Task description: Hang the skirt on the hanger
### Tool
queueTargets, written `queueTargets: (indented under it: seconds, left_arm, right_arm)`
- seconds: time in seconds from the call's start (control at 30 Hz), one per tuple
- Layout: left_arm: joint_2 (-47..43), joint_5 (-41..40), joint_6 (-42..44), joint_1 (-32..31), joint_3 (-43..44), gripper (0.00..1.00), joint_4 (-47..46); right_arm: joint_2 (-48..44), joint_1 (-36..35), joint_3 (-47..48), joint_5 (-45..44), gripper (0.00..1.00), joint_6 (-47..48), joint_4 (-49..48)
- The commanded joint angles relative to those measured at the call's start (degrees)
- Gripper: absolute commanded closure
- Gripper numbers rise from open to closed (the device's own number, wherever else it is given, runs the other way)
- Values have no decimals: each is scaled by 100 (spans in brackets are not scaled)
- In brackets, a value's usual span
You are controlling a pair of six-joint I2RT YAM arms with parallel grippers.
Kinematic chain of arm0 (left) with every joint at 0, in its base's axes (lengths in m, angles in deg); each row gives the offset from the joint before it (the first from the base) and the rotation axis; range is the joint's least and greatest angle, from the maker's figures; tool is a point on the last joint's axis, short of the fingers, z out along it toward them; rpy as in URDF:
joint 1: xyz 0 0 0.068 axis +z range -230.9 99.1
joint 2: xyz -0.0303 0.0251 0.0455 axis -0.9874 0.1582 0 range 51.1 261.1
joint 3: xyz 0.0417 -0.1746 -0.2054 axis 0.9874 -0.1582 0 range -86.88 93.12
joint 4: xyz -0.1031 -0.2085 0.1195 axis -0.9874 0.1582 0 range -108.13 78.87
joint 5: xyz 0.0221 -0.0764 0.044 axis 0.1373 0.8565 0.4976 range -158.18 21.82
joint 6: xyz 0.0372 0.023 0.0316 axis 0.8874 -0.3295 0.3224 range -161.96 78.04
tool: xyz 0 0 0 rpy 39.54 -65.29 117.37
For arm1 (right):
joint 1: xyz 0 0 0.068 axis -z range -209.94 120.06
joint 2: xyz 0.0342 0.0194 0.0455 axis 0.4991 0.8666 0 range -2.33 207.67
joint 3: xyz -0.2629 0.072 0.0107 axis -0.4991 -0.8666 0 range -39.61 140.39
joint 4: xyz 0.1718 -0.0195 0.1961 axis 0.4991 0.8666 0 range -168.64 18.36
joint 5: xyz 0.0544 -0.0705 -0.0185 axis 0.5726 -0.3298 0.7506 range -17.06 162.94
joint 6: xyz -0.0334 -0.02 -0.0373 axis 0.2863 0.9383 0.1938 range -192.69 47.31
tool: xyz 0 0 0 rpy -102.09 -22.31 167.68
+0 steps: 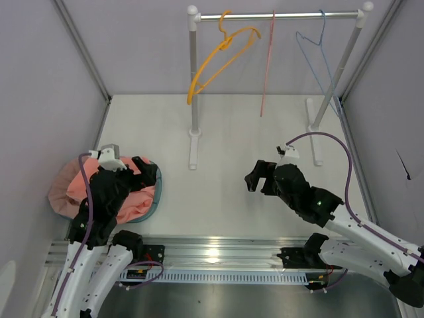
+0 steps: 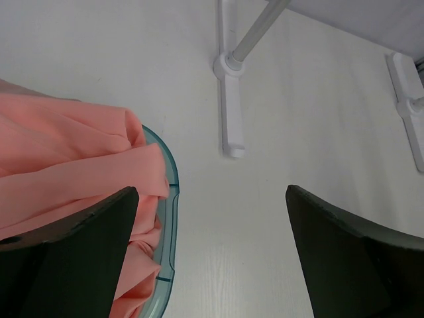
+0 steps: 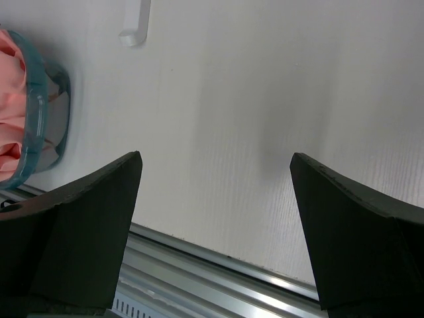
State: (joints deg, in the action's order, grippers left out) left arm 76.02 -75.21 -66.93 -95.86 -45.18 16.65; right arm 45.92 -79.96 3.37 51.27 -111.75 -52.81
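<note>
The salmon-pink skirt lies bunched in a teal basket at the left of the table. My left gripper hovers over the basket's right rim, open, with nothing between its fingers. In the left wrist view the skirt fills the left side, partly behind the left finger, and the left gripper frames the basket rim and bare table. An orange hanger, a thin pink hanger and a blue wire hanger hang on the rail. My right gripper is open and empty over the table's middle right.
The clothes rack's rail rests on two white posts with flat feet on the table at the back. In the right wrist view the right gripper looks at bare table, the aluminium edge strip and the basket at far left.
</note>
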Motion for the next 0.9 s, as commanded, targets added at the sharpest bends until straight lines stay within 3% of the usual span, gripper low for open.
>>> queueTargets:
  seconds: [0.0, 0.53, 0.63, 0.73, 0.87]
  left_arm:
    - [-41, 192, 27, 37, -38, 1, -244]
    - [-67, 106, -16, 37, -65, 1, -244]
    - [99, -552, -367, 2, 32, 1, 185]
    - [354, -1448, -1077, -33, 312, 12, 791]
    - [688, -2495, -1693, -33, 603, 15, 1574]
  right_arm:
    - [70, 1, 157, -215, 1, -84, -122]
    - [158, 18, 404, -109, 1, 110, 10]
    - [220, 27, 422, 5, 1, 119, 10]
    - [281, 27, 395, 145, 1, 84, -16]
    - [386, 27, 246, 514, 1, 40, -253]
